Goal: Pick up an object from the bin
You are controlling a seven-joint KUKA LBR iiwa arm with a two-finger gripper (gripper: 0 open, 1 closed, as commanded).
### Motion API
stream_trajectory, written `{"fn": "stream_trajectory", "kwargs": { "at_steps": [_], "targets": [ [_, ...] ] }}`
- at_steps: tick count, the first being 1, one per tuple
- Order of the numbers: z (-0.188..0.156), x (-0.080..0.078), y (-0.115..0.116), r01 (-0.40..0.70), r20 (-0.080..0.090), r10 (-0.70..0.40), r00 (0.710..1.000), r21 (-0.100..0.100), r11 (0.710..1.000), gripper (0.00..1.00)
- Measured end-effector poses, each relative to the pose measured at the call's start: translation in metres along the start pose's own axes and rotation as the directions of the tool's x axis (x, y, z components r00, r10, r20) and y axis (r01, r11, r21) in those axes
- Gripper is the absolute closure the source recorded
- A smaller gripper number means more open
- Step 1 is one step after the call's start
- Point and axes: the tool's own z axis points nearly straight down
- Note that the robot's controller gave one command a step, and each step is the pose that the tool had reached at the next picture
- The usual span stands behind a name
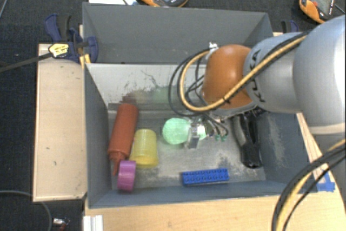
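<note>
My gripper [193, 137] hangs low over the middle of the bin floor, under the orange wrist cover. Right against its left side lies a pale green ball [174, 131]; I cannot tell whether the ball is gripped or only beside the gripper. A blue studded brick [205, 176] lies flat near the front wall, below the gripper. A long black tool-like thing [250, 143] lies to the gripper's right.
At the bin's left, a red-brown cylinder [124, 128] lies along the wall. A yellow cup [144, 147] rests on its side next to it, and a purple piece [126, 175] sits at the front left corner. The arm covers the bin's right back part.
</note>
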Motion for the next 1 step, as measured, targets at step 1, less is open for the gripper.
{"fn": "stream_trajectory", "kwargs": {
  "at_steps": [1],
  "targets": [
    [-0.0233,0.0026,-0.0001,0.0,-0.01,0.0,1.0,0.0,1.0,1.0]
  ]
}}
